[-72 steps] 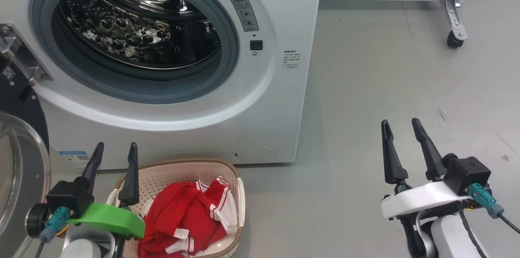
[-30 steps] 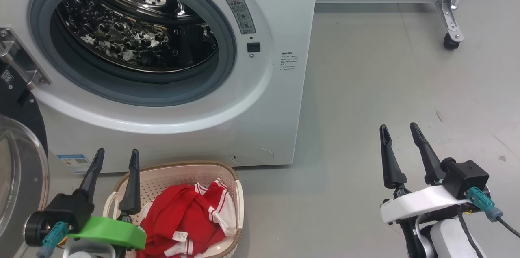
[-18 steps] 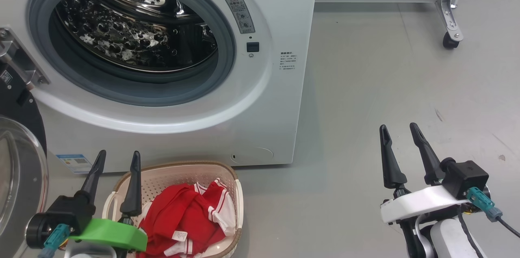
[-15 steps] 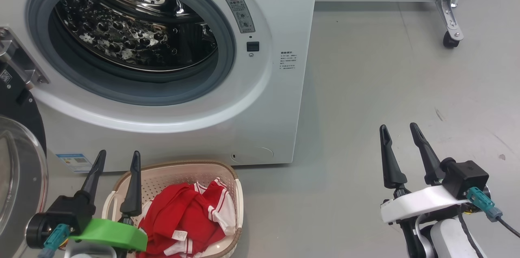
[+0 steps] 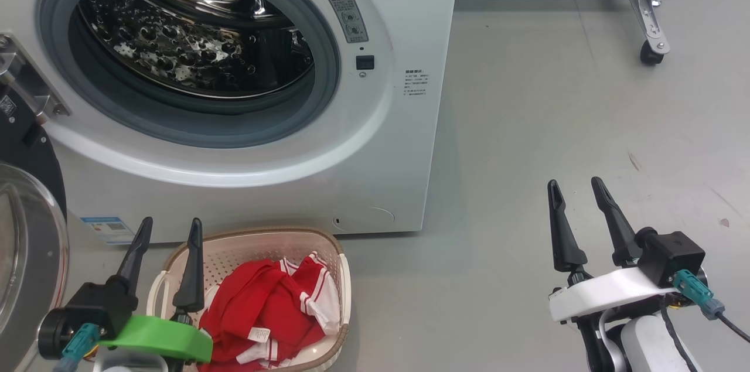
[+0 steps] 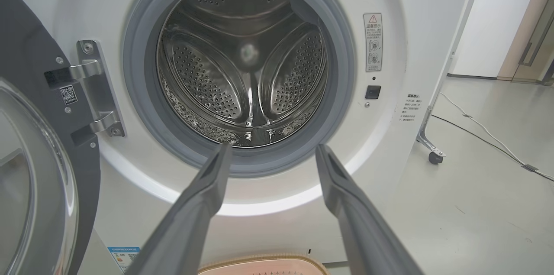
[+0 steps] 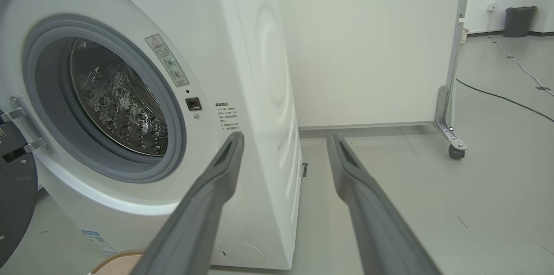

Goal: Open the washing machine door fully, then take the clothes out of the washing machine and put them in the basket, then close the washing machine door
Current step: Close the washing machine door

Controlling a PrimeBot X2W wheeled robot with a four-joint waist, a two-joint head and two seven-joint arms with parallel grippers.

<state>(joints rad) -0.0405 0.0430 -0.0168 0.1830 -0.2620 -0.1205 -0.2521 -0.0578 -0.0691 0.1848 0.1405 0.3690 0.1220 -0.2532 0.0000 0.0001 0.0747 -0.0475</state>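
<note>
Right of left gripper [image 5: 170, 222]: clothes [image 5: 266, 307] in basket [image 5: 258, 234], washing machine [image 5: 404, 143] empty.
It and right gripper [image 5: 574, 182] splayed, empty; washing machine door [image 5: 26, 243] needs closing.

I see black tapered fingers [image 5: 190, 266] both sides; left gripper [image 5: 170, 221] on green mount [image 5: 158, 334], right gripper [image 5: 574, 182] on white mount [image 5: 603, 290], teal connectors [image 5: 694, 290].

Around me: test lab. Washing machine [image 5: 410, 9] free-standing on bare grey floor [image 5: 556, 126]; white partition [image 7: 368, 50] on castors [image 5: 649, 54] beyond; taped-down cable [image 7: 502, 98]; grey bin [image 7: 519, 21] by far wall.
</note>
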